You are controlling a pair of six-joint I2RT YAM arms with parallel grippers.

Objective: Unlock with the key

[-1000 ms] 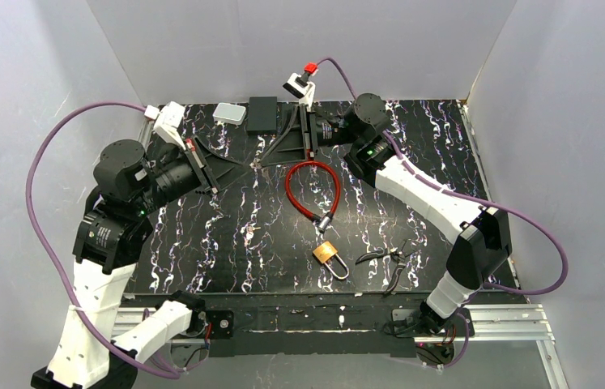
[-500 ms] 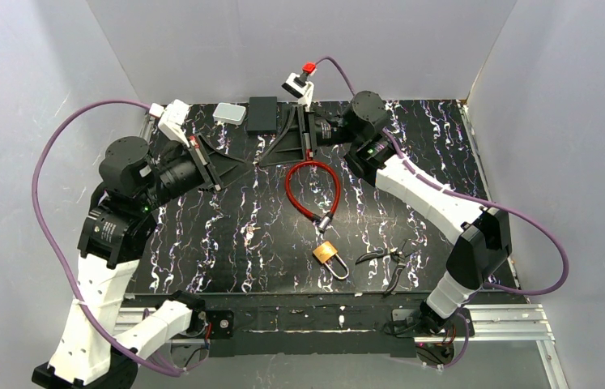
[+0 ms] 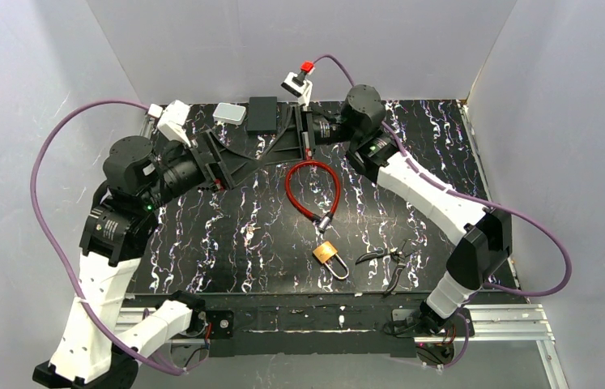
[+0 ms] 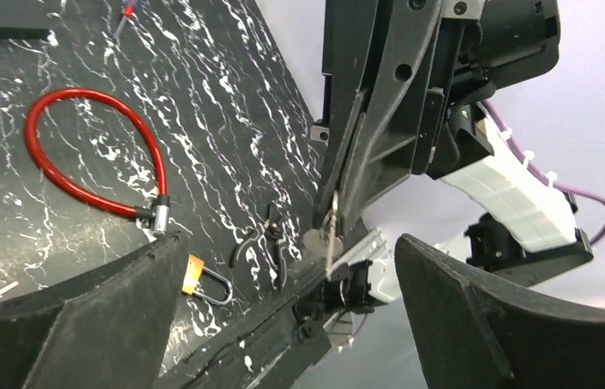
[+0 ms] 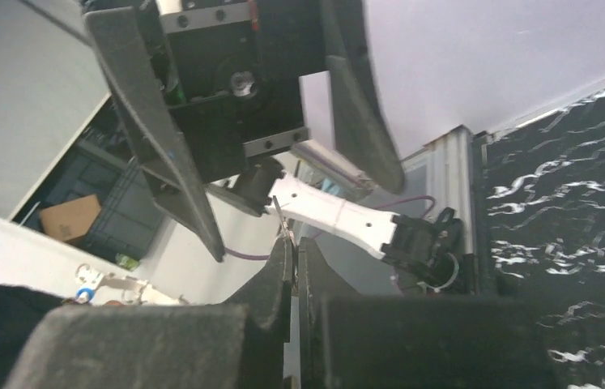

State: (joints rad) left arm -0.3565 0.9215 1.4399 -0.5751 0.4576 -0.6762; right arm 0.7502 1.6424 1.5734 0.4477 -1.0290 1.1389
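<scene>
Pliers [image 3: 392, 261] front right; black box [image 3: 263, 113] and pale box [image 3: 229, 113] at back.

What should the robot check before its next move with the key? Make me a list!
1. Right claw shut on the key: ok; the key sticks out from its tips.
2. Left claw open and off the key: ok; its fingers stand wide on both sides of the key.
3. Padlock free to reach: ok; it lies alone on the table, with nothing on top of it.
4. Red cable lock apart from the padlock: ok; its end lies close but does not touch.
5. Which way the padlock's keyhole faces: cannot tell.
6. Key sitting straight in the right claw: cannot tell.
</scene>
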